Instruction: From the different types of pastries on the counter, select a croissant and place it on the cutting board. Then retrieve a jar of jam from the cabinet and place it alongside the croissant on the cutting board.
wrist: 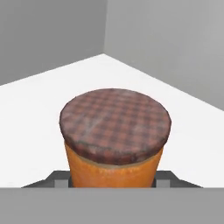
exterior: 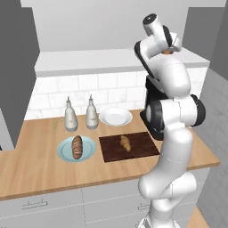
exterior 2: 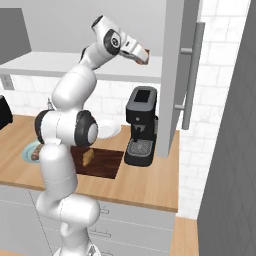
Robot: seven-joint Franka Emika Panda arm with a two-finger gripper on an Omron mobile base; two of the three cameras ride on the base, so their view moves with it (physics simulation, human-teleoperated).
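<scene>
A white robot arm reaches up to the cabinet shelf point(exterior: 89, 60), its jaws open around the jam jar point(wrist: 114, 138) standing there, ready to grip it and carry it down to the board point(exterior: 128, 146) on the bench, where the croissant point(exterior: 125, 142) already lies.

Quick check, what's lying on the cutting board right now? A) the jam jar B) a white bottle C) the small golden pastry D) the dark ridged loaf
C: the small golden pastry lies on the cutting board; the dark ridged loaf sits on the blue plate, and the jam jar is up on the cabinet shelf.
</scene>
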